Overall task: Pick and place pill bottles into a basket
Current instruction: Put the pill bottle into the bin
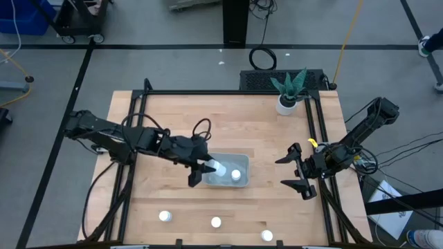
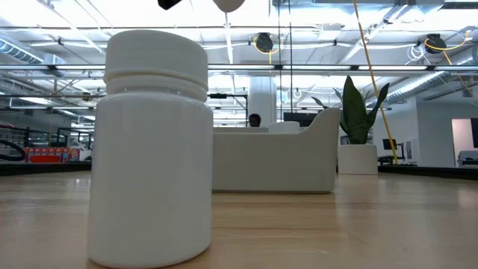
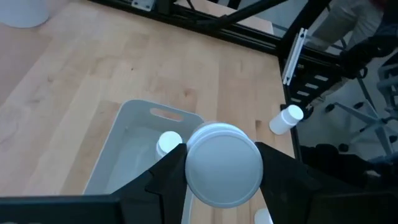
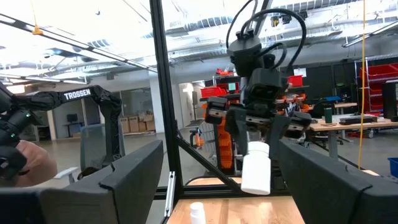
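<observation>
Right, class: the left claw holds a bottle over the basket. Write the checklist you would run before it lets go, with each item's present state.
1. Left claw shut on the held pill bottle: ok.
2. Held bottle above the basket, not the bare table: ok.
3. Drop spot clear of the bottle in the basket: cannot tell.
4. Height above the basket floor low enough: cannot tell.
5. Right claw open and away from the basket: ok.
6. Three bottles on the table awaiting pickup: ok.
</observation>
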{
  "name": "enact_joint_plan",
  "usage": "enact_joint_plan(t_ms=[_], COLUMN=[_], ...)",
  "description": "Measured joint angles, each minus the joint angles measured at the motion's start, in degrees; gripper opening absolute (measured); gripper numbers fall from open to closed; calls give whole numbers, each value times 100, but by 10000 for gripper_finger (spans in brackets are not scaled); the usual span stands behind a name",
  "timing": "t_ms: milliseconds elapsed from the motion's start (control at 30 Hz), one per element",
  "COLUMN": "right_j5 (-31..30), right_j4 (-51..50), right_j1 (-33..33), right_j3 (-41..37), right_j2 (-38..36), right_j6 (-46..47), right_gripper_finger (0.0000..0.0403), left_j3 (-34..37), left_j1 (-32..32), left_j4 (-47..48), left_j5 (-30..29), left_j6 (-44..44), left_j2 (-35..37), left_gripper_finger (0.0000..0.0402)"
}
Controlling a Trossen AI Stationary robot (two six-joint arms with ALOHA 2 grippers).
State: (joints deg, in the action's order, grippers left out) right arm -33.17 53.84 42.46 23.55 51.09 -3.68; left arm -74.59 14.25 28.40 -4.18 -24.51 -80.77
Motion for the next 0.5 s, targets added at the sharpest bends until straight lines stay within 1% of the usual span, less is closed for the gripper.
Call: enact_joint_plan(t_ms=[133, 233, 400, 500], right_j5=[0, 0, 0, 0], right_j4=[-4, -8, -8, -11], right_j1=[0, 0, 0, 0], right_j3=[0, 0, 0, 0], right_j2=[0, 0, 0, 0], right_j6=[3, 105, 131, 131], right_gripper_finger=[309, 309, 309, 309], left_j3=[0, 0, 1, 2], left_j1=[91, 106, 101, 99], left_j4=[9, 10, 8, 33], left_j5=[6, 27, 248, 314], left_j6=[0, 0, -98, -174], left_j2=[-9, -124, -490, -664], left_gripper_finger=[166, 166, 181, 174])
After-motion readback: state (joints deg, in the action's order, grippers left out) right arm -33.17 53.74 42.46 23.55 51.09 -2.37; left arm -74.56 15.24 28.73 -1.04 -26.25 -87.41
